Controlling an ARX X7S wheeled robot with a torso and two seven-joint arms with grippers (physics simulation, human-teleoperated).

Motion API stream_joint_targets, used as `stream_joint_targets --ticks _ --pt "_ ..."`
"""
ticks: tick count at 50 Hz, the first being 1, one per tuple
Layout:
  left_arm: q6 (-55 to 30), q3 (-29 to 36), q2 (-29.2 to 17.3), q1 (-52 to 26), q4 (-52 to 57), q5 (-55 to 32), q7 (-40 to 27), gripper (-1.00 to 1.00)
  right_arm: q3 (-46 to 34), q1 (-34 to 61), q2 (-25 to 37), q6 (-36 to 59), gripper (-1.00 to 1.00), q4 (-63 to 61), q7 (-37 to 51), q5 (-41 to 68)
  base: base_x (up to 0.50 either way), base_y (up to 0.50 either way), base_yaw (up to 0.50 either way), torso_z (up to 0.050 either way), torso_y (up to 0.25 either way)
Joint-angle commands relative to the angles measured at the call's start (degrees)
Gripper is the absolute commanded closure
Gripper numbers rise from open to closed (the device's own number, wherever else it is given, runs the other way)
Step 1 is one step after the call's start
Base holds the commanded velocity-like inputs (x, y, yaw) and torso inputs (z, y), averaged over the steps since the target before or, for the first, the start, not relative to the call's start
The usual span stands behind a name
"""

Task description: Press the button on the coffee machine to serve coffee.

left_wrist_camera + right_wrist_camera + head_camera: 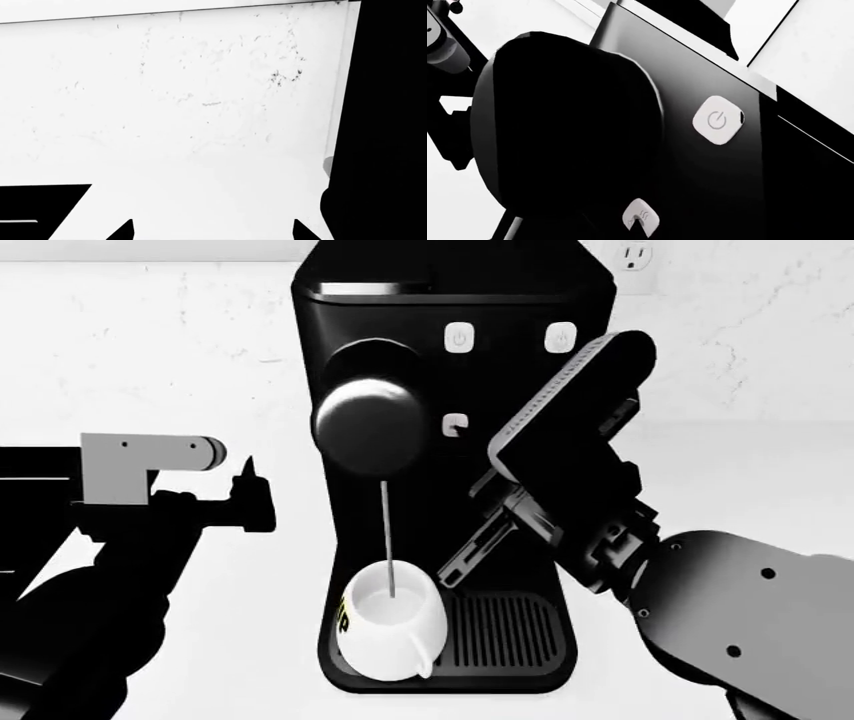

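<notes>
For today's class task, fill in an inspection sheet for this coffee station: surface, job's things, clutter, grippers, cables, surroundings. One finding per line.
Surface: white counter, faintly speckled in the left wrist view.
Job's things: black coffee machine upright; a thin stream falls from the brew head into a white cup on the drip tray. Three white buttons show in the head view, e.g. the power button.
Clutter: nothing seen.
Grippers: right gripper is at the machine's front, fingertips up by the lower button, open or shut unclear; left gripper hangs apart, left of the machine, state unclear.
Cables: nothing seen.
Surroundings: white wall with an outlet.
</notes>
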Motion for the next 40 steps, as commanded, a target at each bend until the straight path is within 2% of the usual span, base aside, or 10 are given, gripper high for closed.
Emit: stream_joint_targets --ticks 1,14,26,40 --pt "0.3 0.3 0.1 0.0 -0.3 0.0 -0.2 -1.00 -2.5 0.5 -0.4 0.2 1.00 0.5 0.2 -1.9 0.00 0.00 0.00 0.000 0.000" --pt "0.6 0.8 0.3 0.0 -0.5 0.1 -0.5 -1.00 -2.6 0.6 -0.3 0.2 1.00 0.2 0.4 -1.4 0.00 0.00 0.00 0.000 0.000" --pt "0.6 0.7 -0.1 -0.3 -0.8 -0.2 -0.2 -1.00 0.1 1.8 0.5 4.9 1.00 -4.1 4.4 3.6 0.00 0.00 0.00 0.000 0.000" --pt "0.4 1.0 -0.1 -0.5 -0.6 -0.3 -0.7 -1.00 6.4 3.5 0.8 12.4 1.00 -9.7 14.7 16.9 0.00 0.00 0.00 0.000 0.000"
